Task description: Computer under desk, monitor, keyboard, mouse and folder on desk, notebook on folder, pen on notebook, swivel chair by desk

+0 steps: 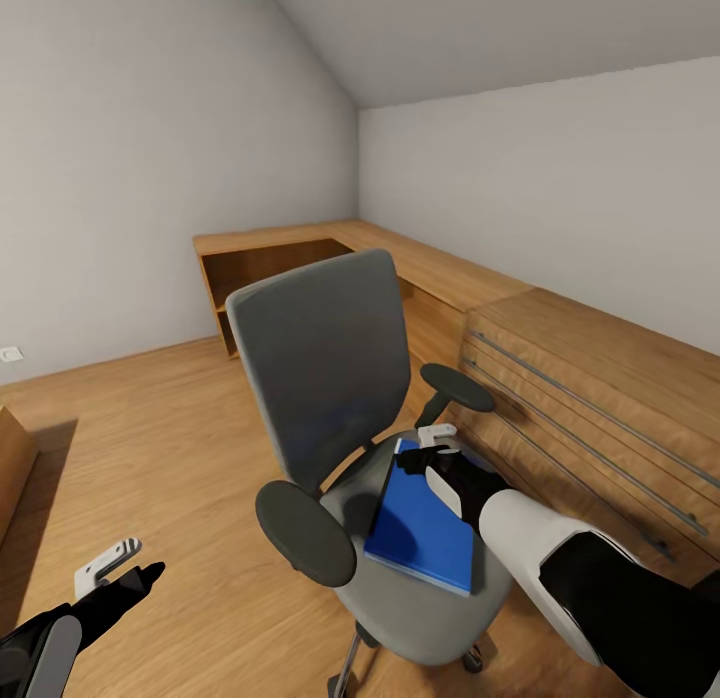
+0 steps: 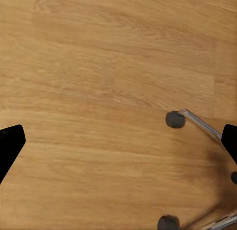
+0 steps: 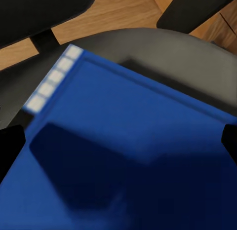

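- The swivel chair (image 1: 330, 378) stands on the wooden floor (image 1: 150, 428), its seat toward the camera and its grey back on the far side, with a light-wood drawer chest (image 1: 600, 398) to the right along the wall.
- The blue folder (image 1: 425, 523) lies flat on the chair's seat, between the two black armrests.
- The right gripper (image 1: 432, 448) hangs over the far end of the folder, just above it; in the right wrist view the folder (image 3: 128, 161) lies below, with the dark fingertips (image 3: 10, 146) spread wide at both edges.
- The left gripper (image 1: 125, 568) hovers low over the floor, well apart from the chair, fingers apart.
- The left wrist view shows floorboards (image 2: 98, 92) and the chair's chrome legs with castors (image 2: 174, 119).
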`<state>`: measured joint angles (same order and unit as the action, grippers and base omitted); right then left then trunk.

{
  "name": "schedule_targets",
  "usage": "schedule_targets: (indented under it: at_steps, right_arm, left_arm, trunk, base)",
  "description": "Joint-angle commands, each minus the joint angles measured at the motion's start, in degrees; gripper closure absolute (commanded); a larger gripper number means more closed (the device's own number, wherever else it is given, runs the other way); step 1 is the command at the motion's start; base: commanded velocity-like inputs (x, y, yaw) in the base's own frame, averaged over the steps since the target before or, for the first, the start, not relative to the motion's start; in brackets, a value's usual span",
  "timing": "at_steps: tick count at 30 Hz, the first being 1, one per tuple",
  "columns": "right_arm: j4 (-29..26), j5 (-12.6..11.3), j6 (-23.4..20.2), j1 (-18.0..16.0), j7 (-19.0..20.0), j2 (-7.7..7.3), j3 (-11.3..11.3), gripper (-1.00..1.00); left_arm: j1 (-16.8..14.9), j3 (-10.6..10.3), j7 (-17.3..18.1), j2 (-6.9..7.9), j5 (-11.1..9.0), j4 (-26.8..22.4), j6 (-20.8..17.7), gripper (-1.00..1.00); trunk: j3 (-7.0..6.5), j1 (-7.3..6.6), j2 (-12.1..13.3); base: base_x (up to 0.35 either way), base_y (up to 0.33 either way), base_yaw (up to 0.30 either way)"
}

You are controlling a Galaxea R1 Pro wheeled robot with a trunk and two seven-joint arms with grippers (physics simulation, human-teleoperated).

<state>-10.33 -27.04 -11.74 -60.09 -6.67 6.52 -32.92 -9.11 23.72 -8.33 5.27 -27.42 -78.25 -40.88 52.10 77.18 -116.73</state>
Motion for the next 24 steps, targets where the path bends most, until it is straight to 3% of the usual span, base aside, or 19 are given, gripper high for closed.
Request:
schedule_targets:
  at_steps: [1,24]
  right_arm:
    - [-0.1,-0.5,-0.3,0.0,-0.4,-0.02,-0.5,-1.00]
    - [-0.1,-0.5,-0.4,0.0,-0.5,-0.08,-0.4,-1.00]
  left_arm:
    - [0.0,0.0,-0.5,0.01,-0.6,-0.1,-0.2,-1.00]
    - [0.0,0.0,-0.4,0.01,-0.6,-0.2,-0.3,-1.00]
  trunk:
    - [0.05,-0.01,0.0]
    - [0.05,-0.01,0.0]
  base:
    - [0.000,0.000,0.000]
    - [0.000,0.000,0.000]
